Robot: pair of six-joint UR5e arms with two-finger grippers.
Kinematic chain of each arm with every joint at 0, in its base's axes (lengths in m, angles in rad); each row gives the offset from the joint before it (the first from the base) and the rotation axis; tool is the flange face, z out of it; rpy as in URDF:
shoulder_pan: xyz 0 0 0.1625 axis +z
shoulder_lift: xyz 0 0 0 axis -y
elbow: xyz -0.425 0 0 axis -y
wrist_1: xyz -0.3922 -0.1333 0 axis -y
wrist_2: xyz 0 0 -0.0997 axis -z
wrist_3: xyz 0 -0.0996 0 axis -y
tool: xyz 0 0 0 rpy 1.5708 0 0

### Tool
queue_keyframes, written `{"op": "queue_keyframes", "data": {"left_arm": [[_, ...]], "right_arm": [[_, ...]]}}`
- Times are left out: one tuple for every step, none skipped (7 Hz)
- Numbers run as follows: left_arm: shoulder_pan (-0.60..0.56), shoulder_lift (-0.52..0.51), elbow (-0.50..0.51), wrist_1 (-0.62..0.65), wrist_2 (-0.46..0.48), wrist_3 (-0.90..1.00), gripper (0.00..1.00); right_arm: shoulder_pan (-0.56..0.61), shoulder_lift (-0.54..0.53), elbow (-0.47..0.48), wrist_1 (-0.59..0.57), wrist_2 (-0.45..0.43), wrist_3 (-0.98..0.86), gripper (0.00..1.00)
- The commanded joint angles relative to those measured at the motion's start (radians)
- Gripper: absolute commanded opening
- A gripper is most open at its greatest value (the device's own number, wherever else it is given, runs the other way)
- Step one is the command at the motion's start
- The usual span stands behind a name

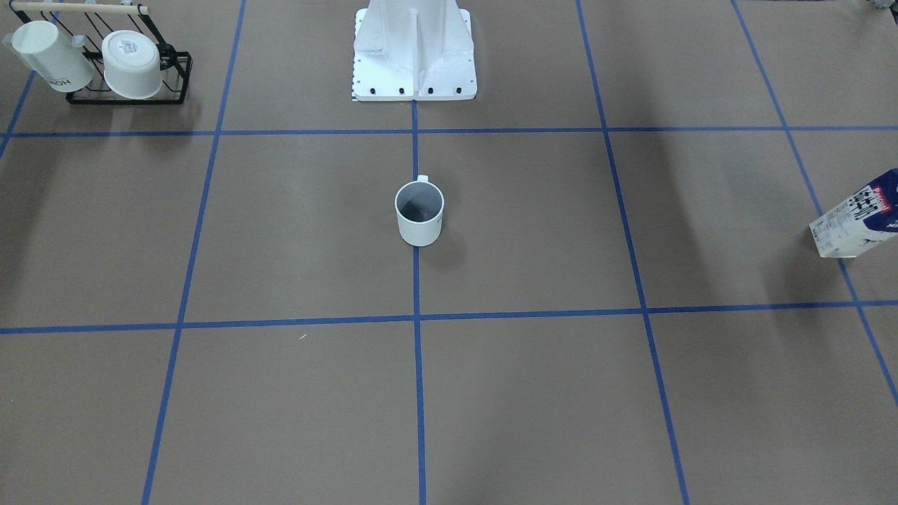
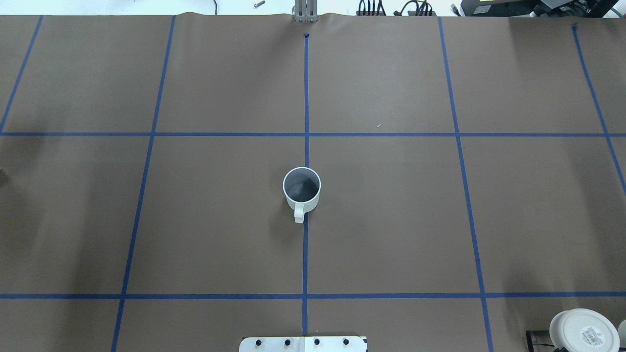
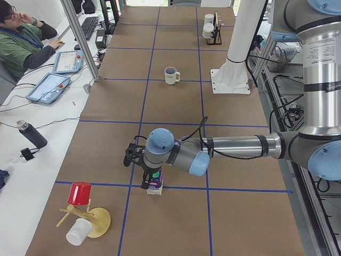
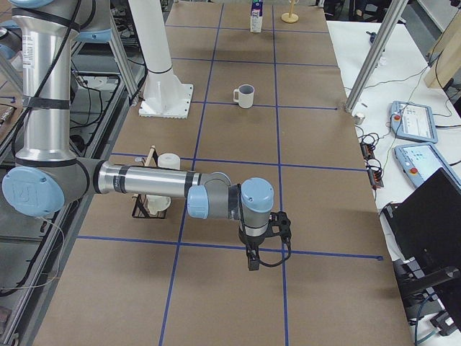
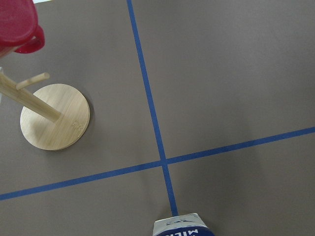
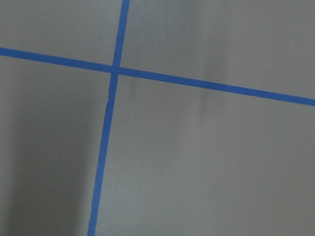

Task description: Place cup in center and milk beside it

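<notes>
Since both arms show only in the side views, I cannot tell whether the left fingers (image 3: 144,184), just beside the milk (image 3: 155,186), or the right fingers (image 4: 250,261), well above the bare desk (image 2: 391,220), are open or closed. Milk: upright on a tape line, far left end. Cup (image 2: 301,190): upright, desk centre, handle toward the robot.

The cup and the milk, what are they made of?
The cup looks like glazed ceramic, though it could be plastic: it has a smooth plain white wall and a fairly thick rim. The milk looks like coated cardboard: it has flat printed sides and sharp folded edges.
</notes>
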Motion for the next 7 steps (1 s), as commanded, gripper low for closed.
{"op": "queue_keyframes", "data": {"left_arm": [[0.044, 0.021, 0.002, -0.057, 0.004, -0.061, 0.99], [0.051, 0.021, 0.004, -0.057, 0.005, -0.059, 0.99], [0.060, 0.021, 0.005, -0.057, 0.008, -0.059, 0.98], [0.067, 0.021, 0.016, -0.057, 0.008, -0.056, 0.98], [0.075, 0.021, 0.019, -0.057, 0.011, -0.055, 0.98], [0.081, 0.019, 0.025, -0.057, 0.013, -0.055, 0.98], [0.086, 0.019, 0.027, -0.057, 0.013, -0.053, 0.98]], "right_arm": [[0.000, -0.002, -0.002, 0.000, 0.000, 0.000, 1.00], [0.000, -0.002, -0.003, 0.000, 0.000, 0.000, 1.00], [0.000, -0.002, -0.003, 0.000, 0.000, 0.000, 1.00], [0.000, -0.004, -0.005, 0.000, 0.000, 0.000, 1.00], [0.000, -0.005, -0.008, 0.000, 0.002, 0.000, 1.00], [0.000, -0.005, -0.011, 0.000, 0.000, 0.000, 1.00], [0.000, -0.005, -0.016, 0.000, 0.002, 0.000, 1.00]]}}
